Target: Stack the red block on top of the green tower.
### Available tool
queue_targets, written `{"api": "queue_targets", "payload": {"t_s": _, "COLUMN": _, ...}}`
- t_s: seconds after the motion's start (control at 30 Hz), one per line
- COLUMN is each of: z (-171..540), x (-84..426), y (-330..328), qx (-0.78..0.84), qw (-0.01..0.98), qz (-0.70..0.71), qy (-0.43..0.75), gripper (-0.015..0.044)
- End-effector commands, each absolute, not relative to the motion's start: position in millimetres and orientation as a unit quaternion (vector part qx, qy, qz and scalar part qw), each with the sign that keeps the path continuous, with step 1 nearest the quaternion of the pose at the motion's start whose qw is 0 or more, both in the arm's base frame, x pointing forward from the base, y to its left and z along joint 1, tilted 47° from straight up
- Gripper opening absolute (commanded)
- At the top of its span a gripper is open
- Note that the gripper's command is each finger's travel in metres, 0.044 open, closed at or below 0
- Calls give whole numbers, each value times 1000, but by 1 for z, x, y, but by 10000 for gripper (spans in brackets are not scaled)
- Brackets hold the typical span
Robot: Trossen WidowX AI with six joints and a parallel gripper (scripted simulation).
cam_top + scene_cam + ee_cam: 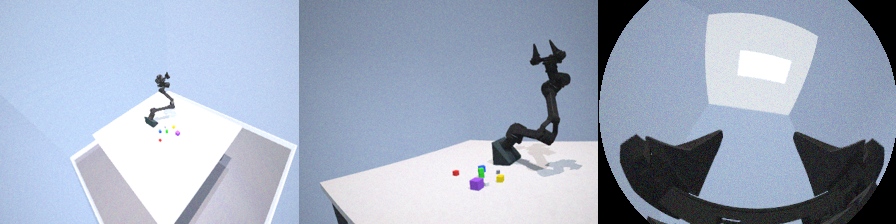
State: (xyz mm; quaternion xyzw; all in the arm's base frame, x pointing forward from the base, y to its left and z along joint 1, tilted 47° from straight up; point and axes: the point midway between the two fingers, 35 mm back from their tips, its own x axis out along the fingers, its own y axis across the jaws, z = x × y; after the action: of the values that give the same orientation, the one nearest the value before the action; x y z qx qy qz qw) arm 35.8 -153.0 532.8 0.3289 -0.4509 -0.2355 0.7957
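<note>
The red block (160, 140) (455, 172) lies on the table, apart from the other blocks. The green tower (166, 131) (481, 172) stands upright among the other blocks, narrow and taller than it is wide. My gripper (542, 43) (758, 134) is wide open and empty. It points upward, high above the table and far from the red block and the green tower. In the wrist view only the fingers, the walls and a bright ceiling panel show; no block is in that view.
A blue block (160, 131) (481, 168) is close behind the tower. A purple block (178, 133) (477, 184), a yellow block (173, 127) (500, 178), a small grey block (498, 172) and a white block (486, 184) are also near it. The arm's base (151, 122) (504, 153) stands behind them.
</note>
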Motion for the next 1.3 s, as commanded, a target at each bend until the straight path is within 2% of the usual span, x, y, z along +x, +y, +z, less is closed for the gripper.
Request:
{"api": "queue_targets", "payload": {"t_s": 0.0, "z": 527, "x": 27, "y": -181, "qx": 344, "qw": 789, "qz": -244, "qy": -446, "gripper": 440}}
{"api": "queue_targets", "payload": {"t_s": 0.3, "z": 498, "x": 29, "y": -250, "qx": 413, "qw": 760, "qz": -254, "qy": -433, "gripper": 440}}
{"api": "queue_targets", "payload": {"t_s": 0.57, "z": 460, "x": 45, "y": -301, "qx": 444, "qw": 760, "qz": -290, "qy": -376, "gripper": 440}}
{"api": "queue_targets", "payload": {"t_s": 0.93, "z": 363, "x": 110, "y": -366, "qx": 482, "qw": 778, "qz": -345, "qy": -207, "gripper": 440}}
{"api": "queue_targets", "payload": {"t_s": 1.27, "z": 257, "x": 188, "y": -377, "qx": 494, "qw": 801, "qz": -339, "qy": -2, "gripper": 440}}
